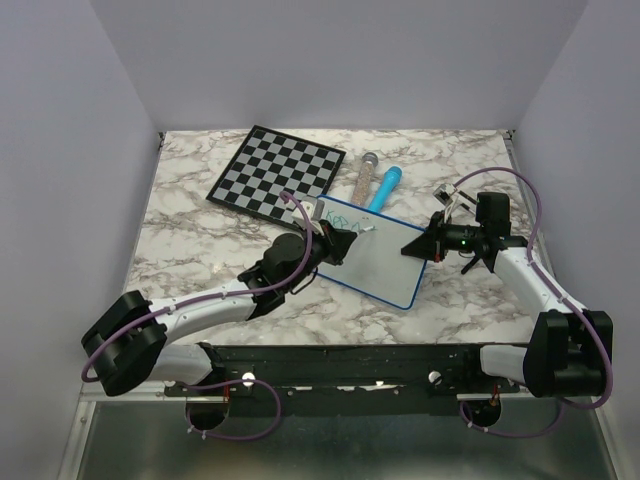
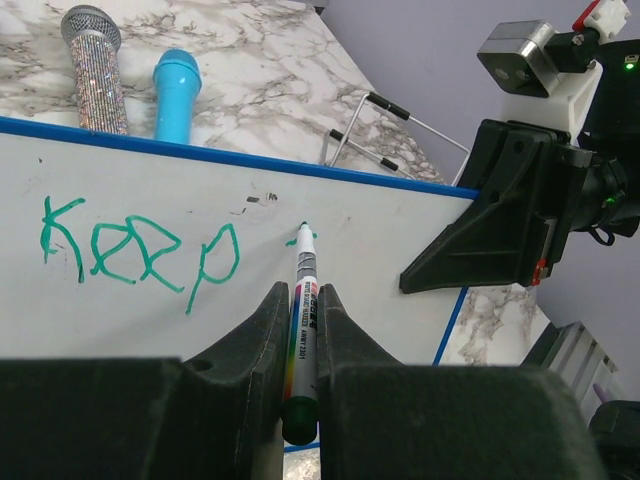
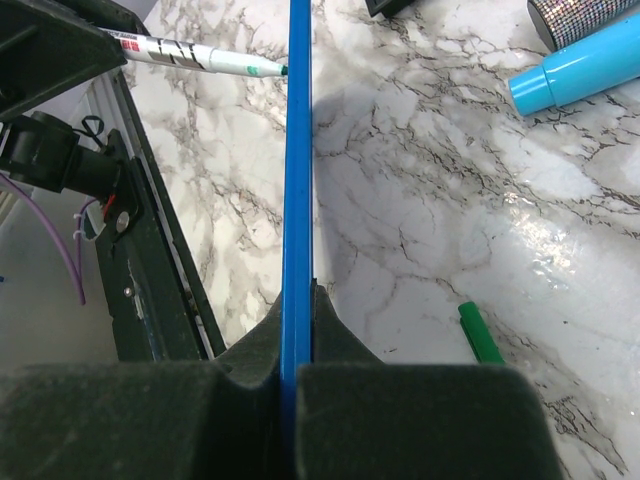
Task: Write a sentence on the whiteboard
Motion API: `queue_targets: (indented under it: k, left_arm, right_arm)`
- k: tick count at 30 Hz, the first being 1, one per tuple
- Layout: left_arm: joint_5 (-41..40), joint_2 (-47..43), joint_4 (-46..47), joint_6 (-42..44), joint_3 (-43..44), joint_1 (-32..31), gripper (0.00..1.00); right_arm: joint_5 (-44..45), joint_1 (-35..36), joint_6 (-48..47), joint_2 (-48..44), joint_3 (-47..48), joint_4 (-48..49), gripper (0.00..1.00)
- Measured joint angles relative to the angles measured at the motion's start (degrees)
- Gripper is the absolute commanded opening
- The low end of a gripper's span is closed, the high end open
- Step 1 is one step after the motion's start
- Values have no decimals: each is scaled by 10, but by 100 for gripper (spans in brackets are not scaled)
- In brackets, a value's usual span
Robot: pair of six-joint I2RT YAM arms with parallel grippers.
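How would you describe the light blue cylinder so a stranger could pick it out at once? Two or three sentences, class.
On the marble table, find the chessboard at the far left. Right of it, beyond the far edge of the whiteboard, two slim sticks lie side by side. The light blue cylinder is the right-hand one, smooth and plain, while its neighbour, the glittery silver microphone, sparkles.

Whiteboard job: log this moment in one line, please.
left gripper: shut on marker, tip at whiteboard | right gripper: shut on whiteboard edge | sentence: "Keep" written, unfinished
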Motion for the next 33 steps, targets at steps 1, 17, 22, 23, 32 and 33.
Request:
queue_targets:
  k: [1,17,22,23,32,33]
  left_arm:
    - [0,1,0,0,2,0,0]
    - [0,4,-3,3,11,0,0]
    - [0,4,-5,3,11,0,0]
    - [0,4,-5,3,11,0,0]
    - [0,0,-14,-2,10,0,0]
    - [0,-1,-16,-2,9,0,0]
  right_arm:
    - [0,0,0,0,0,0,1]
    - [0,0,0,0,0,0,1]
    - [0,0,0,0,0,0,1]
    - [0,0,0,0,0,0,1]
    - [0,0,0,0,0,0,1]
    - [0,0,0,0,0,0,1]
